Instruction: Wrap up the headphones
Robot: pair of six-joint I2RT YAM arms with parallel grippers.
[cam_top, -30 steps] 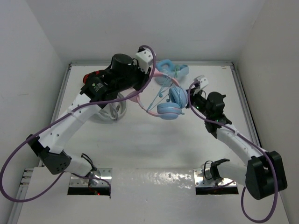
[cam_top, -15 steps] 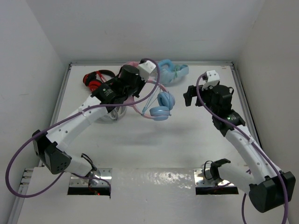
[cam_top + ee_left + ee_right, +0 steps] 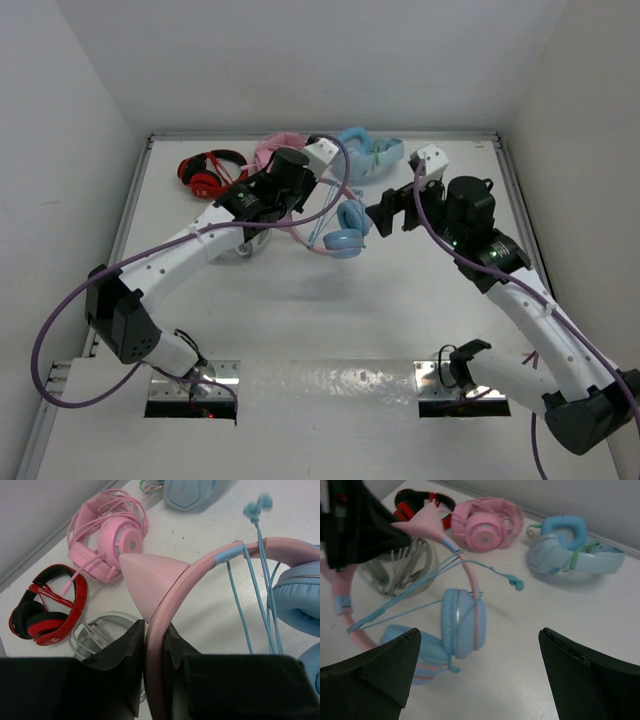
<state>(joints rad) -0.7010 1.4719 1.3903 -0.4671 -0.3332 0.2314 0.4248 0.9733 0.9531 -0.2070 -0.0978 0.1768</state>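
- I'm looking at a white table [image 3: 300,320] boxed in by plain white walls on three sides, with both arms reaching toward the back half.
- The headphones [image 3: 345,228] sit in the middle of that back half, between the two arms.
- My left gripper [image 3: 155,632] has both fingers pressed against the pink headband [image 3: 200,575], pinching it just below one pink cat ear [image 3: 147,575].
- The two light blue earcups [image 3: 462,622] hang from the far end of the band. I can't tell whether the lower one touches the table.
- The thin teal cable [image 3: 420,587] runs in loose strands across the arch of the band, and its small teal end [image 3: 516,583] dangles free beside the band.
- My right gripper [image 3: 480,632] is spread wide with nothing between its fingers, just right of the earcups and apart from them.
- Along the back edge lie an all-pink pair [image 3: 107,532], a red and black pair [image 3: 45,605] and a light blue pair [image 3: 570,550].
- A grey-white pair [image 3: 95,630] rests under the left wrist.
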